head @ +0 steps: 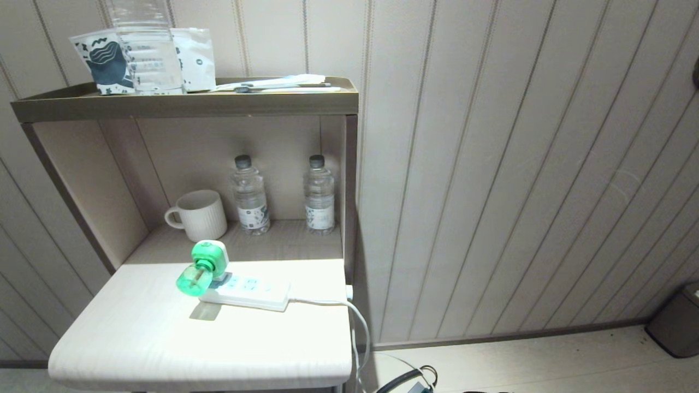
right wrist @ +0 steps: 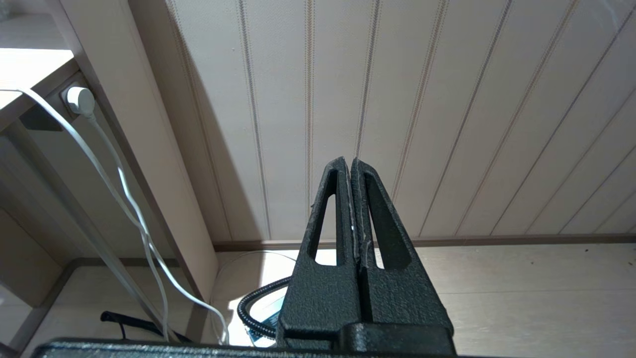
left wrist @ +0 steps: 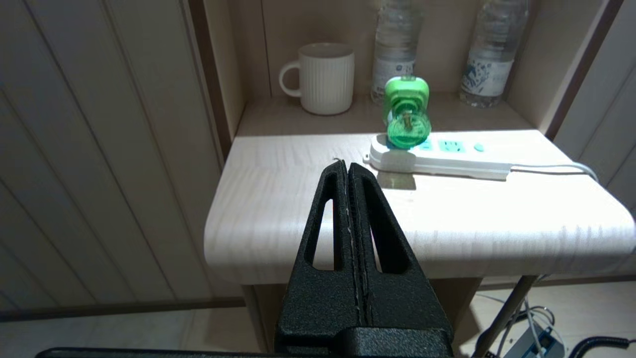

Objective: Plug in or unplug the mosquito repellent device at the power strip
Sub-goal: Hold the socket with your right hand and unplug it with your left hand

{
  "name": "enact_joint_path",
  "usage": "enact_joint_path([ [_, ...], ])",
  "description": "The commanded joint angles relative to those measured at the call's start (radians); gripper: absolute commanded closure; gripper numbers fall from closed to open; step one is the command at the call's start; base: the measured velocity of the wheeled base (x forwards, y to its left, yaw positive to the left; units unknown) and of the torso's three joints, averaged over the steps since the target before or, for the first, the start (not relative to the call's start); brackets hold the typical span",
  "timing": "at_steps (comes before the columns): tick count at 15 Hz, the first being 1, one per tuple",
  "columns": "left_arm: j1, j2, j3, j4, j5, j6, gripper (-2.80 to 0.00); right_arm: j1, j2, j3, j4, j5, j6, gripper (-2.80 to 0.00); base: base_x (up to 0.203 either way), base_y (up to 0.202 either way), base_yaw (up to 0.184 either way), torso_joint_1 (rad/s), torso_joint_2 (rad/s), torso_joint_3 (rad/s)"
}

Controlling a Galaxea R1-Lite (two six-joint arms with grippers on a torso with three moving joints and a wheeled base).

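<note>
The mosquito repellent device (head: pixel 203 267) sits plugged into the power strip (head: pixel 248 290) on the desk (head: pixel 164 338), so unplugging fits. The left pincer (left wrist: pixel 348 171) (empty, closed) faces it; the right pincer (right wrist: pixel 349 166) is closed too.

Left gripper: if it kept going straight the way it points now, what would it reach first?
Probably the power strip, at the end where the mosquito repellent device sits. The shut left gripper aims across bare tabletop toward them; depth is unclear, so it might graze the tabletop first.

white table (head: pixel 136 338) carries the power strip (head: pixel 248 292); mug (head: pixel 199 215) behind.
</note>
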Motion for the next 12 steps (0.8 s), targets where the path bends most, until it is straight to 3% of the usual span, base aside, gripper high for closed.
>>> enact_joint_path([
  [1,0.0,0.047,-0.014,0.002,0.002,0.0,0.0,0.0,0.002,-0.01,0.018,0.001,0.0,0.0,0.0,0.0,0.0,0.0,0.0,0.0],
  [3,0.0,0.025,0.006,0.006,0.009,0.0,0.0,0.0,0.001,-0.058,0.118,0.004,-0.004,0.0,0.0,0.0,0.0,0.0,0.0,0.0],
  [7,0.0,0.032,-0.013,0.002,0.008,0.0,0.0,0.002,0.005,-0.28,0.31,0.06,-0.006,0.0,0.0,0.0,0.0,0.0,0.0,0.0],
  [9,0.001,0.064,-0.046,0.0,0.007,-0.003,0.0,0.003,0.095,-0.305,0.297,0.066,-0.006,0.0,0.0,0.0,0.0,0.0,0.0,0.0],
  [12,0.001,0.151,-0.131,0.0,0.005,-0.027,0.0,-0.006,0.317,-0.356,0.161,0.068,-0.004,0.0,0.0,0.0,0.0,0.0,0.0,0.0],
])
